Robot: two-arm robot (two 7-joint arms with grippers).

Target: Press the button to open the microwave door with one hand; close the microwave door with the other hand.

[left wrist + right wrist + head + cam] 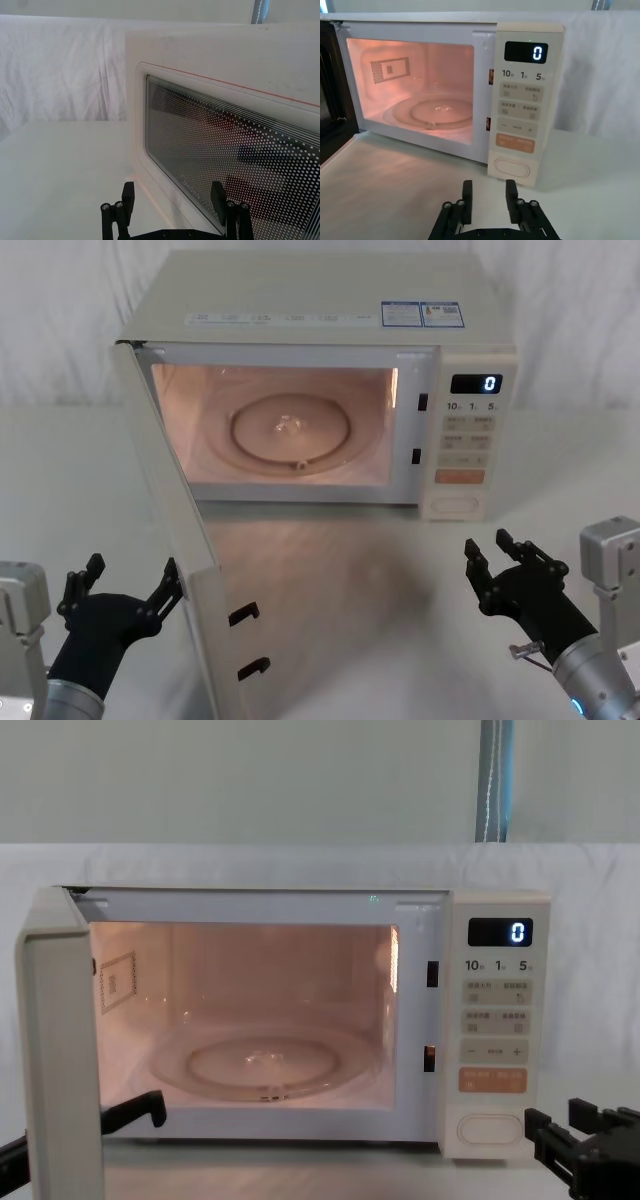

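The left gripper (128, 580) sits low with fingers spread wide and empty, just outside the microwave door (175, 530), which stands swung wide open. The right gripper (508, 558) hovers before the control panel, jaws apart, holding nothing. Beyond it, the button (456, 506) sits lowest on the panel
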